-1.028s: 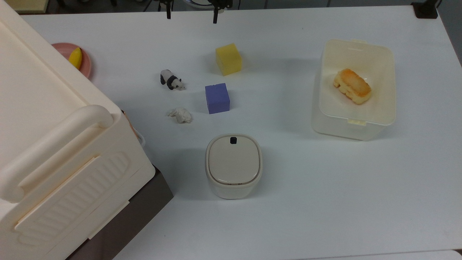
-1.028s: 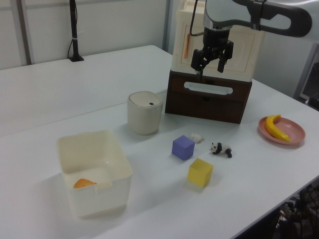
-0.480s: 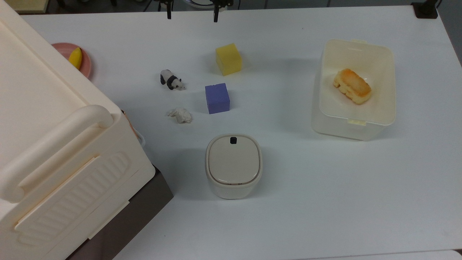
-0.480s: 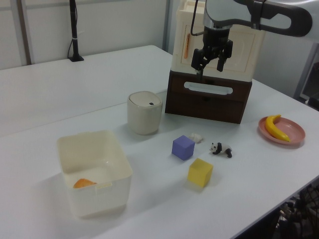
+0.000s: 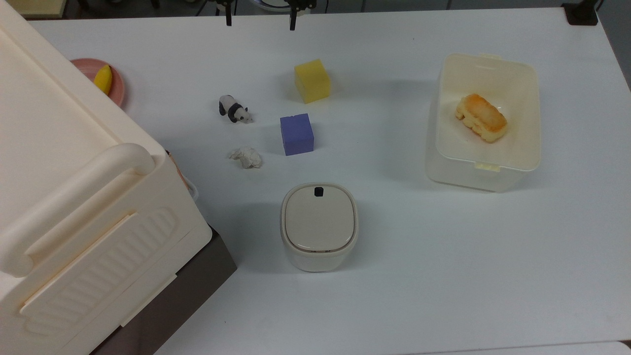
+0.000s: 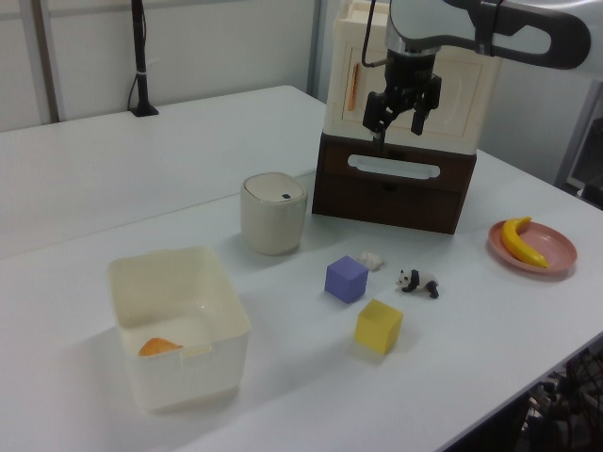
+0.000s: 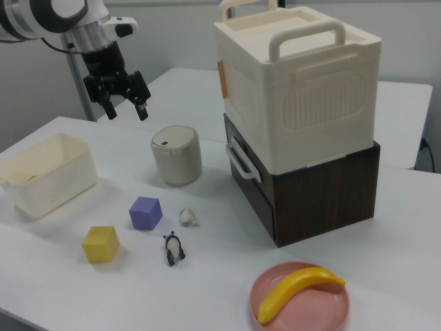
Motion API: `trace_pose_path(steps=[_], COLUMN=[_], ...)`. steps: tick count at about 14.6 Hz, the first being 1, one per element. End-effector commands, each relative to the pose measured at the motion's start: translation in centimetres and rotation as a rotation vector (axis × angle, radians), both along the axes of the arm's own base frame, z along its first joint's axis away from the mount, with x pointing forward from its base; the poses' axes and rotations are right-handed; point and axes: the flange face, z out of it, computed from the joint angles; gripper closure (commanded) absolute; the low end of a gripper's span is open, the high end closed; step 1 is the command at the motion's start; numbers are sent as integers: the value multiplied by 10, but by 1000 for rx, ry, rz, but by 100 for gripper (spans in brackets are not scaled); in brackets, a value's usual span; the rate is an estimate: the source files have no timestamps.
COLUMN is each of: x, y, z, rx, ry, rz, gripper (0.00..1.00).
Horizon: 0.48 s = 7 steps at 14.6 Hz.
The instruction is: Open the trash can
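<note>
1. White table in a lab room; clutter spread over it. Big cream box w/ handle sits on a dark wood drawer unit at the right view's centre-right.
2. Trash can at lower centre of top view, just below the purple cube. Beige lid flat and shut; black button at the rim edge facing the cube. Nothing touching it.
3. Gripper at upper left of right view, high above the table, fingers spread apart, holding nothing. In top view its fingertips poke in at the top edge, gripper well apart from the can.
4. Change vs 1 s ago: fingertips in top view sit at the same spot in frame; in left view the gripper has stayed put. Table items unmoved, lid unchanged.
5. Reading: task not begun, arm is holding still. Next need, prob.: travel over the can, come down on the button to pop the lid.
6. Crumpled paper, panda toy, yellow cube lie near the approach path; tub w/ bread off to the top view's right.
</note>
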Motion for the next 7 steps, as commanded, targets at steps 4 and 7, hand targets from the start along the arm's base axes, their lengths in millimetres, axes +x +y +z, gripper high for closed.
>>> trace_pose_path(steps=[4,7], x=[-5,-5], y=[4,2], z=[6,7], rx=[17,18], ry=[2,0], rz=[24,21], gripper=[0,7])
